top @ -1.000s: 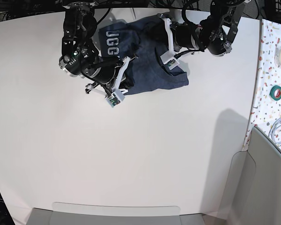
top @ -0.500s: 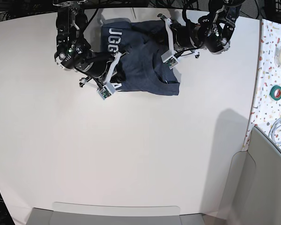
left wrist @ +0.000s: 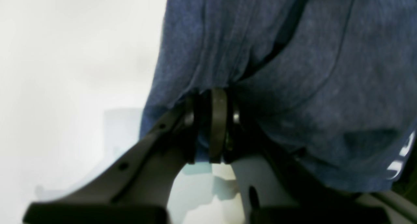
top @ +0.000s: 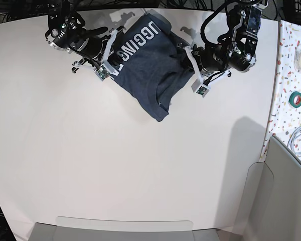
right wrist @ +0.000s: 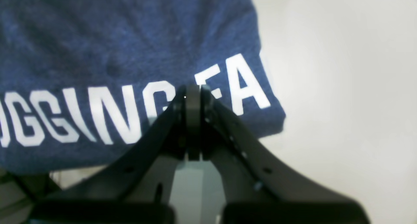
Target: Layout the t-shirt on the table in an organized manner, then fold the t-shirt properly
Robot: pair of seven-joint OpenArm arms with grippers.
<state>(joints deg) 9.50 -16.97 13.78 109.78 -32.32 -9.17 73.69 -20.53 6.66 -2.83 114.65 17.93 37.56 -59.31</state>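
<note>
Holding the t-shirt (top: 149, 63) up between both arms, you have it bunched over the far part of the table (top: 115, 165), a loose corner drooping toward you. Left gripper (left wrist: 213, 126) has its jaws pinching a gathered fold of navy cloth; right gripper (right wrist: 193, 119) has its jaws pressed together on the printed edge. Risk: the left pinch looks thin, so pulling the arms apart too hard could slip the cloth out, and the shirt would drop in a heap. White lettering (right wrist: 130, 115) reads partly "GGING", then "FA"; the rest is hidden.
</note>
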